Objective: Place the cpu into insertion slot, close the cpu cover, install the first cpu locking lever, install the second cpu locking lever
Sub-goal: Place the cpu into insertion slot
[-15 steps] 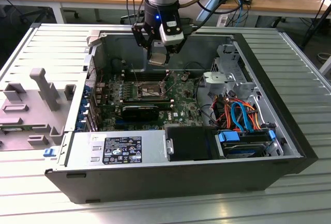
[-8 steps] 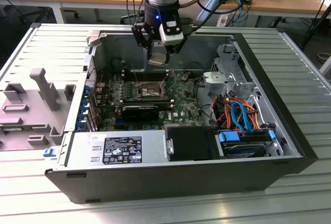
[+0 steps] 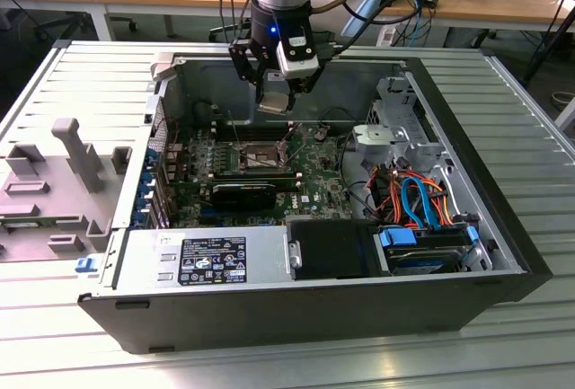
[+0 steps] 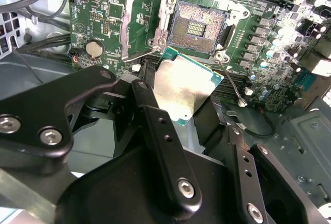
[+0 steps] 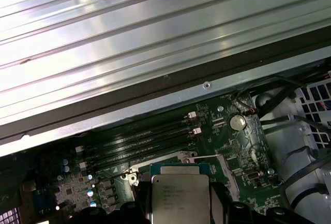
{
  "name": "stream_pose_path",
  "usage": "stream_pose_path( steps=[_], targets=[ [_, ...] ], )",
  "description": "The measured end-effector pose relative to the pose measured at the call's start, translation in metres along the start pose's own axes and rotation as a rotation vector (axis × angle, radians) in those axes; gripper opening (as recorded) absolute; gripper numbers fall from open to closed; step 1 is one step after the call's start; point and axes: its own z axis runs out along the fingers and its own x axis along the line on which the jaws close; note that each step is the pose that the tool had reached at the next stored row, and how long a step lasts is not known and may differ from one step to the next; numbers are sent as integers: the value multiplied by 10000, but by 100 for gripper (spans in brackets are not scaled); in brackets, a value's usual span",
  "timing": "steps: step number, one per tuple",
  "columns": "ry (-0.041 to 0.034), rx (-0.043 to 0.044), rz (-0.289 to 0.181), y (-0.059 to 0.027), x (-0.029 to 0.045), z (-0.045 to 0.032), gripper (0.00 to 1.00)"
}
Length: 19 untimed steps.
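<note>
My gripper [image 3: 277,107] hangs inside the open computer case, above the far edge of the green motherboard [image 3: 314,182]. It is shut on the cpu [image 4: 182,81], a flat square chip with a silver top, pinched by its edges between the black fingers [image 4: 150,105]. The cpu [image 5: 178,195] is tilted and hovers just short of the insertion slot [image 4: 199,27], whose pin field lies bare. The cpu cover [image 4: 164,22] stands swung open at the slot's side. Two thin wire locking levers [image 4: 142,53] [image 4: 231,81] stick out loose from the slot's corners. In the exterior view the slot [image 3: 260,154] lies below the gripper.
Long black memory slots [image 5: 145,141] run beside the socket. A black heatsink block [image 3: 243,193], a power supply [image 3: 202,259] and a drive bay with blue and orange cables [image 3: 418,205] fill the case's near side. The case wall [image 5: 155,89] is close behind the gripper. A grey fixture [image 3: 63,182] lies at the exterior view's left.
</note>
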Motion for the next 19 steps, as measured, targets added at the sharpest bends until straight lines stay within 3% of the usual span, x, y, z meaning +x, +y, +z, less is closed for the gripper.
stream_pose_path(
  steps=[19],
  targets=[
    [-24, -5, 272, 0, 0, 0, 54]
  ],
)
